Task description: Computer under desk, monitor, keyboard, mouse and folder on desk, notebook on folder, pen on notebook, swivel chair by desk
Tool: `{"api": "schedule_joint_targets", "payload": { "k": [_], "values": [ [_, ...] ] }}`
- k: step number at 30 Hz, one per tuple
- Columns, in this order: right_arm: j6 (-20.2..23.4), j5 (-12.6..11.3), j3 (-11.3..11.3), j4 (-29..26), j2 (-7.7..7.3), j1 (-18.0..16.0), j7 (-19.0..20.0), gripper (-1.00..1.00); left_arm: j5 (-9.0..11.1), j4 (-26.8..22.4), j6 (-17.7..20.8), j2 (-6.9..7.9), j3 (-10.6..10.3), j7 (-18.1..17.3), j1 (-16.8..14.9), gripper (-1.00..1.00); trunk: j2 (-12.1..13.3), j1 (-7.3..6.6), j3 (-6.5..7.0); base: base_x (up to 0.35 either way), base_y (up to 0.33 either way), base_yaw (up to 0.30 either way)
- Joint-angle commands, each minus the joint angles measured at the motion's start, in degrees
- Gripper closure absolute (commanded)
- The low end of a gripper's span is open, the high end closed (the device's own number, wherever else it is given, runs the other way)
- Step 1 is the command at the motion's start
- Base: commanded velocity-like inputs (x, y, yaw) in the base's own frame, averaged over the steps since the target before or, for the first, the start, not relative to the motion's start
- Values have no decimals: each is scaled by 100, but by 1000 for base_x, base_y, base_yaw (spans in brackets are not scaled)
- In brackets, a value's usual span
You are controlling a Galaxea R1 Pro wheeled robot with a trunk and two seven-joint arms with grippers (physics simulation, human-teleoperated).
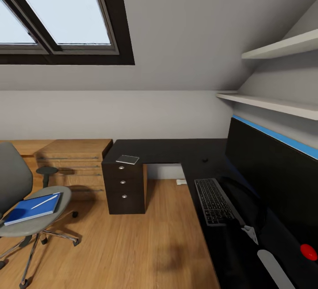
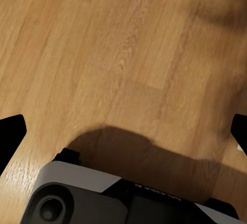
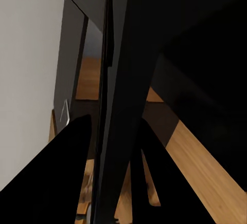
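The black monitor (image 1: 274,178) with a blue top edge stands on the black L-shaped desk (image 1: 168,150) at the right. In front of it lies the keyboard (image 1: 214,200), and a small dark object, likely the mouse (image 1: 205,161), sits further back. My right gripper (image 3: 108,147) has a dark finger on each side of the keyboard and looks shut on it. The grey swivel chair (image 1: 26,222) at the left carries the blue folder (image 1: 31,209) with a white pen (image 1: 44,201) on top. A pale notebook (image 1: 127,159) lies on the desk's drawer end. My left gripper (image 2: 123,131) hangs open over the floor.
A wooden dresser (image 1: 73,165) stands against the back wall beside the desk's drawer unit (image 1: 124,192). Two white shelves (image 1: 274,103) jut out above the monitor. A small white object (image 1: 181,182) lies on the wood floor (image 1: 145,245) under the desk. My right arm (image 1: 274,267) crosses the desk's near end.
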Motion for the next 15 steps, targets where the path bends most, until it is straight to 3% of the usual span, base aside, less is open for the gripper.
{"api": "schedule_joint_targets", "payload": {
  "k": [1, 15],
  "values": [
    [31, -37, -17, -3, 1, -3, 12, 100, 53, -12, 11, 1, -7, 45, -2, -100, -46, 23, -25, 0, 0, 0],
    [25, -33, -34, -1, -25, -3, 305, 100, 53, -12, 11, 1, 2, 45, 0, -100, -608, 331, -276, 0, 0, 0]
  ]
}}
